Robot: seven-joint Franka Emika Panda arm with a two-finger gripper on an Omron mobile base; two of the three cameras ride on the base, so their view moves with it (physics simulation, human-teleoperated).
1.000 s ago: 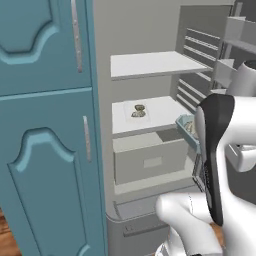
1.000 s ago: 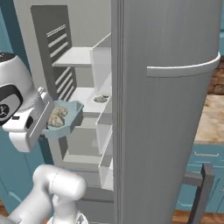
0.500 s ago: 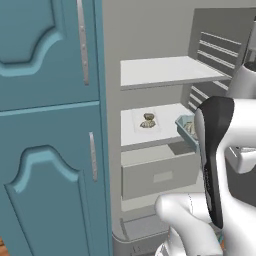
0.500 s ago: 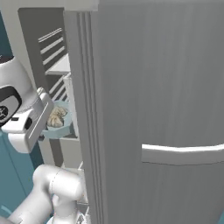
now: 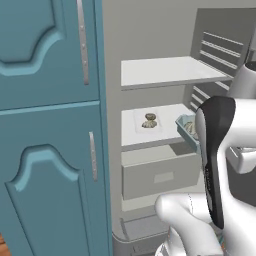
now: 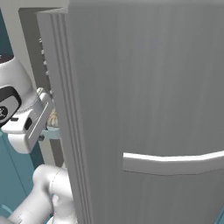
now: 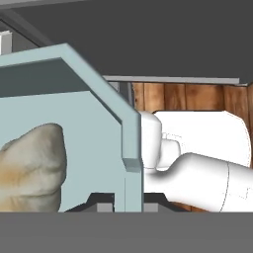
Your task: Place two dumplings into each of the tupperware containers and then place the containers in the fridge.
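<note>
The fridge (image 5: 165, 70) stands open across the middle and right of the left base view, with pale shelves inside and a drawer (image 5: 160, 175) below them. Its grey steel door (image 6: 148, 87) takes up most of the right base view, and a long pale handle (image 6: 173, 162) crosses the lower right of that frame. Teal panelled cabinets (image 5: 47, 125) cover the left half of the left base view, each door with a slim metal pull.

The white arm (image 5: 220, 170) rises at the lower right of the left base view and at the left edge of the right base view, reaching toward the fridge opening. The jaws themselves are hidden behind the arm and the tray; they are closed narrowly on the wall of the pale blue container (image 5: 186, 127), which hangs in the air at mid-right of the left base view, level with the middle shelf and just beside its right end. In the hand view its blue wall (image 7: 84, 128) covers the left half of the frame.

A whitish container (image 5: 147, 121) lies flat on the middle shelf, centre of the left base view, with two dumplings (image 5: 149, 120) in it. Another dumpling (image 7: 32, 168) sits in the blue tray, at the lower left of the hand view; how many more lie in it cannot be told.
</note>
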